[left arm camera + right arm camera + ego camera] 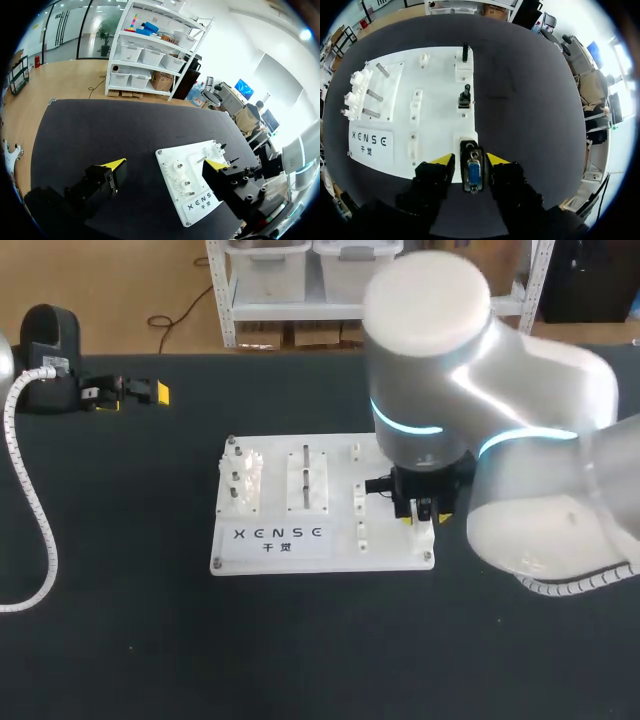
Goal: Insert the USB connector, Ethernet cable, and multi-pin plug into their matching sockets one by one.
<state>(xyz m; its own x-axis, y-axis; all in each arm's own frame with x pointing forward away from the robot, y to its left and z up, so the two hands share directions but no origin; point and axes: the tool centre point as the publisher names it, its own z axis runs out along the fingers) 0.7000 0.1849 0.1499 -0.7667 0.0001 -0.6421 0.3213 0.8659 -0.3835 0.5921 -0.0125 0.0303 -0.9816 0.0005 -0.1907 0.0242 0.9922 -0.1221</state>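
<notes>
At the near edge of the white socket board (437, 120), the black, blue-faced multi-pin plug (472, 175) is seen at its socket within the right tool (470, 159); whether it is gripped cannot be told. Beyond it, 2 of 3 connectors appear seated: far black plug (465, 52), middle black plug (464, 95). The left tool (166, 163) is held apart, empty, off the board.

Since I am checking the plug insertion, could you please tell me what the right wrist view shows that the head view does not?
Only the right wrist view shows the blue-faced multi-pin plug at the right claw, at a white socket block, with a near black connector and a far black connector standing ahead. Only the head view shows the left claw, open, at the table's far left, and the right arm covering that side of the white board. Both show the board's gear pegs and label.
</notes>
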